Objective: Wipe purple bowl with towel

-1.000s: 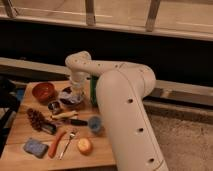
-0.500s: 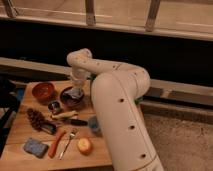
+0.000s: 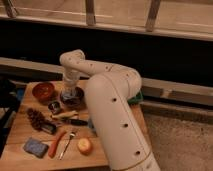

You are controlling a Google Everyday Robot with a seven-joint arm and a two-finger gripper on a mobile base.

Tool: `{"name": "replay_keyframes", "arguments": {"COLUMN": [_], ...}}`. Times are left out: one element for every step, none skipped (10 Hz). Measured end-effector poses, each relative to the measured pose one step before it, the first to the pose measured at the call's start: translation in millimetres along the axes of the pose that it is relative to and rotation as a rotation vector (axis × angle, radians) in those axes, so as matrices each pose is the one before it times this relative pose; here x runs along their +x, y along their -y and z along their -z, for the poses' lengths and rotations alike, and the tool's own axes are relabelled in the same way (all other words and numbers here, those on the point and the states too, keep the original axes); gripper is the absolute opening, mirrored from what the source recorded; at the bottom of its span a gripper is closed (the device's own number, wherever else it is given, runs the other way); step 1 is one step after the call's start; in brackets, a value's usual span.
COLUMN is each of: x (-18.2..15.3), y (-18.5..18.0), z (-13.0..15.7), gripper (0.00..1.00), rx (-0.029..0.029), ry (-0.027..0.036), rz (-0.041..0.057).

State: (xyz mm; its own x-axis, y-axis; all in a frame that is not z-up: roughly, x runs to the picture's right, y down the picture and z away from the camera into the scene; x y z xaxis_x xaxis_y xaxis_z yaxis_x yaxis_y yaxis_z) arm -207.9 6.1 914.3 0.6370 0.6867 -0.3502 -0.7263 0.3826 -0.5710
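Observation:
The purple bowl (image 3: pixel 73 96) sits on the wooden table (image 3: pixel 20 131) near its back edge, right of a red bowl. My gripper (image 3: pixel 69 90) points down into the purple bowl from above, at the end of the white arm (image 3: pixel 107 100) that reaches over from the right. The wrist hides most of the bowl's inside. A greyish towel shows at the gripper, inside the bowl.
A red bowl (image 3: pixel 43 91) stands at the back left. In front lie a small can (image 3: pixel 54 106), a dark brown clump (image 3: pixel 36 119), a black-handled tool (image 3: pixel 75 121), a red utensil (image 3: pixel 56 144), a fork (image 3: pixel 67 144), a blue sponge (image 3: pixel 35 147) and an orange fruit (image 3: pixel 84 145).
The arm has swung to the left and now covers the table's right side and the blue cup. The gripper stays over the purple bowl, shifted slightly.

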Motion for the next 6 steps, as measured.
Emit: {"name": "replay_keyframes", "arguments": {"x": [10.55, 16.19, 13.33, 13.33, 6.30, -0.11], "y": [-2.46, -0.09, 2.68, 7.16, 8.79, 9.73], "z": [2.35, 4.10, 3.37, 1.71, 1.41, 2.82], "gripper": [0.00, 0.03, 0.11, 0.22, 0.31, 0.43], "rx": [-0.00852, -0.00913, -0.00532, 0.00086, 0.00570, 0.00962], "ry": [-0.01229, -0.01679, -0.01452, -0.01919, -0.00655, 0.00499], "rz": [-0.00601, -0.01106, -0.01437, -0.02274, -0.01931, -0.01115]}}
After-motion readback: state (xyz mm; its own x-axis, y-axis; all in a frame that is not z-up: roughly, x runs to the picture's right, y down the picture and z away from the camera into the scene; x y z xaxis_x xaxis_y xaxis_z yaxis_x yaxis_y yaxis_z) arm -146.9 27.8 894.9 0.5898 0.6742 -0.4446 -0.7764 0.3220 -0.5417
